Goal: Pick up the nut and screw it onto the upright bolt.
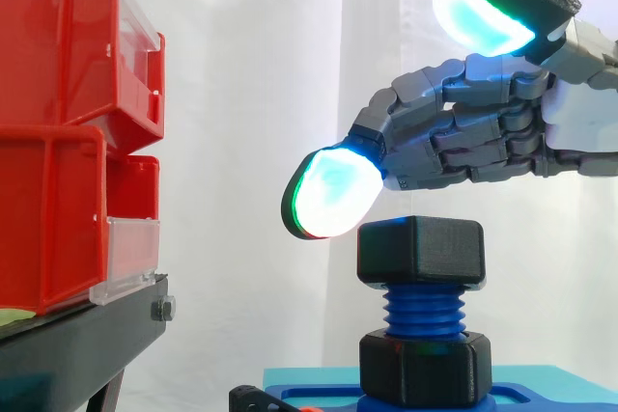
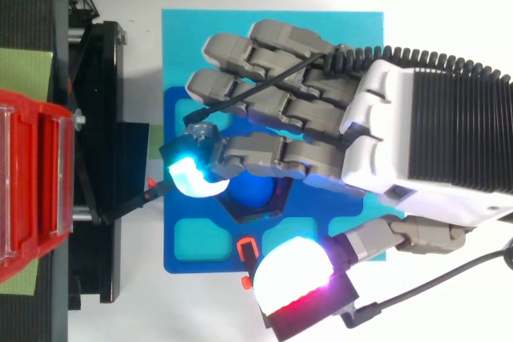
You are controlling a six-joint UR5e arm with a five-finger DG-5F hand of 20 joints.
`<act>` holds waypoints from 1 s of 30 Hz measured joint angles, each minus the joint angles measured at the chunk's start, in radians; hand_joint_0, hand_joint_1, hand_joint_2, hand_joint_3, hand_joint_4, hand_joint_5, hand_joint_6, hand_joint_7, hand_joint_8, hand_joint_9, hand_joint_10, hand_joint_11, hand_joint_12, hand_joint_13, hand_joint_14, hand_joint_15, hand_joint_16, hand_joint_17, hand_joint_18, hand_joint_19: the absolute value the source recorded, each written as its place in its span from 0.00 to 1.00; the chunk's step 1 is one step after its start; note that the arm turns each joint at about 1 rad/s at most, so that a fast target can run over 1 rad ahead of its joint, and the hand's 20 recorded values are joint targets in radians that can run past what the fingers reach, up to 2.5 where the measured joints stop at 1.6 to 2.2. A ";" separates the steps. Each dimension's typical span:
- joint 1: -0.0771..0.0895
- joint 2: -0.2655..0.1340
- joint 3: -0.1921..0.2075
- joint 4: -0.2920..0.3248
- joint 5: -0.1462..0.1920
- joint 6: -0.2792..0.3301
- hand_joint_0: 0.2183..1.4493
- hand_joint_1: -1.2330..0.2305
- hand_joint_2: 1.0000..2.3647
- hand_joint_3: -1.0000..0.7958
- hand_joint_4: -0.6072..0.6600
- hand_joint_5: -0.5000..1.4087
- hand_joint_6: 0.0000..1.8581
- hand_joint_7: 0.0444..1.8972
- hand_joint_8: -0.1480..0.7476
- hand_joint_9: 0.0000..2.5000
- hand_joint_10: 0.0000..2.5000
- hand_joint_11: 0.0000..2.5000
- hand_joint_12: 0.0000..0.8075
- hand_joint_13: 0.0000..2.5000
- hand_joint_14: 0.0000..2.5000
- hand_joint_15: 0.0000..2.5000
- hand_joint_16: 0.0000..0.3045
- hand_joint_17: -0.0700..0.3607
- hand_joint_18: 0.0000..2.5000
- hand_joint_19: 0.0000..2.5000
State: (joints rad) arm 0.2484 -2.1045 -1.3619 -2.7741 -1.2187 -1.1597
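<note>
An upright blue bolt (image 1: 422, 308) stands on a blue fixture plate (image 2: 192, 238). A black nut (image 1: 421, 250) sits on the bolt's top, level, and a second black hex piece (image 1: 425, 366) surrounds its foot. My hand (image 1: 483, 132) hovers just above the top nut, apart from it. One glowing fingertip (image 1: 333, 192) hangs beside the nut's upper left corner. The thumb pad (image 1: 478, 12) is raised high and spread away. From above, my hand (image 2: 385, 126) covers most of the plate, and the bolt's blue top (image 2: 255, 194) peeks out beneath the fingers. Nothing lies between thumb and fingers.
Stacked red bins (image 1: 68, 142) sit on a black stand (image 1: 77, 344) to the left of the bolt. A light cyan base (image 2: 184, 38) lies under the blue plate. A white curtain hangs behind.
</note>
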 measured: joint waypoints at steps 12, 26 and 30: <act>-0.012 0.000 -0.002 -0.001 -0.018 0.000 0.19 0.87 0.00 0.28 0.61 0.19 0.27 0.40 0.38 0.05 0.00 0.00 0.42 0.00 0.00 0.00 0.16 0.41 0.00 0.00; -0.023 0.001 -0.038 0.021 -0.022 0.000 0.20 0.81 0.00 0.28 0.66 0.20 0.27 0.52 0.41 0.09 0.00 0.00 0.39 0.00 0.00 0.00 0.14 0.38 0.00 0.00; -0.028 0.001 -0.038 0.020 -0.022 0.000 0.20 0.80 0.00 0.28 0.66 0.20 0.27 0.55 0.42 0.10 0.00 0.00 0.39 0.01 0.00 0.00 0.13 0.37 0.00 0.00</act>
State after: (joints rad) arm 0.2202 -2.1037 -1.4001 -2.7539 -1.2409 -1.1597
